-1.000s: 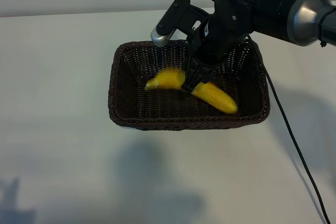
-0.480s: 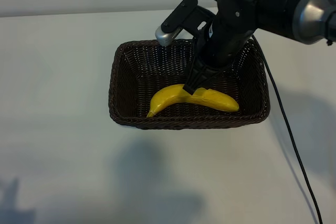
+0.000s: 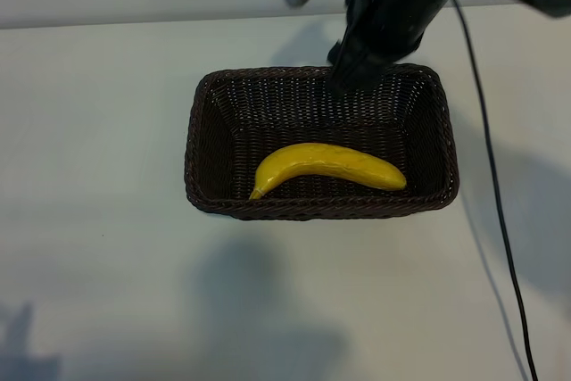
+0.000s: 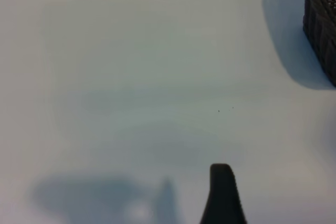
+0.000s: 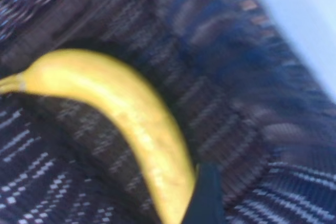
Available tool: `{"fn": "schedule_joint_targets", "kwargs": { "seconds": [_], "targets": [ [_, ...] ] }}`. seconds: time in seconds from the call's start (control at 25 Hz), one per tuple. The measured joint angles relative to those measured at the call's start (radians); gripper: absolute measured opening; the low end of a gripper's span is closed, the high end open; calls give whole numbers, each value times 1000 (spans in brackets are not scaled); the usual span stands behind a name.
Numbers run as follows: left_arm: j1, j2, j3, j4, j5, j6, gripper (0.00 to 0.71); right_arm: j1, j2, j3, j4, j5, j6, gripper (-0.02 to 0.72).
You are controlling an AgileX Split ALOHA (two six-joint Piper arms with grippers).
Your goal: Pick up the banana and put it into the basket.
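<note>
The yellow banana [image 3: 326,165] lies flat inside the dark wicker basket [image 3: 192,144], toward its near wall, with nothing touching it. My right gripper [image 3: 343,73] hangs open above the basket's far rim, well clear of the fruit. The right wrist view looks down on the banana [image 5: 126,114] against the weave of the basket [image 5: 236,77], with one dark fingertip [image 5: 207,192] at the frame's edge. My left arm is outside the exterior view. Its wrist view shows a single dark fingertip [image 4: 222,192] over bare table and one corner of the basket [image 4: 320,24].
A black cable [image 3: 491,185] runs from the right arm down across the white table [image 3: 107,265] to the right of the basket. Arm shadows fall on the near part of the table.
The right gripper let the banana go into the basket, then rose and drew back toward the far rim. The banana settled flat and lies still.
</note>
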Motion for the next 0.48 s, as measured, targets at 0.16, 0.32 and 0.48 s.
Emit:
{"fn": "schedule_joint_targets", "kwargs": {
  "seconds": [0.16,0.32,0.48],
  "targets": [
    [0,0,0,0,0,0,540,-23,-1,-12,3,40,22,609],
    [0,0,0,0,0,0,540,-72,-1,-15,8,86,91,608],
    [0,0,0,0,0,0,540,-164,-1,-15,15,138,152,607]
  ]
}}
